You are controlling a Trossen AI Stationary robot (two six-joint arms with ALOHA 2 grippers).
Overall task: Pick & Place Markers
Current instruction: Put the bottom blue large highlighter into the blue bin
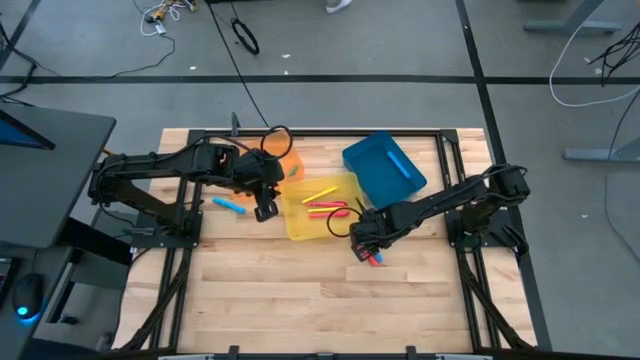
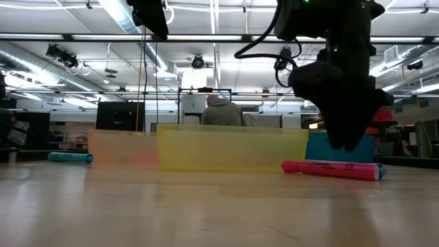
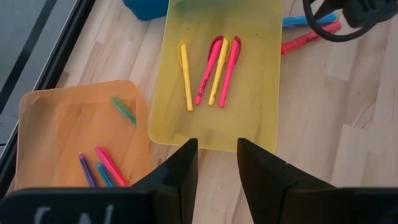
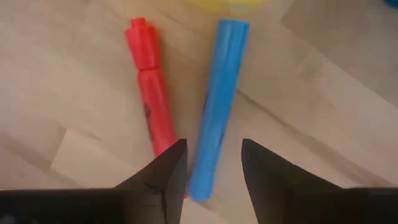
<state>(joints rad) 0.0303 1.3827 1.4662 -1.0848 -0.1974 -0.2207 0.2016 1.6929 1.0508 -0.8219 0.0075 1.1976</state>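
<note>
Markers here look light, stiff and smooth: best pinched mid-barrel. The right gripper (image 4: 210, 163), fingers open and empty, hovers over the blue marker (image 4: 217, 106), just beside the red marker (image 4: 150, 87); both lie roughly parallel, ends toward the yellow bin (image 1: 300, 226) just beyond. The left gripper (image 3: 217, 163), open and empty, hangs at the bin's far side.

Translucent plastic yellow bin (image 3: 261, 93) on pale, smooth wooden table (image 1: 300, 290).
</note>
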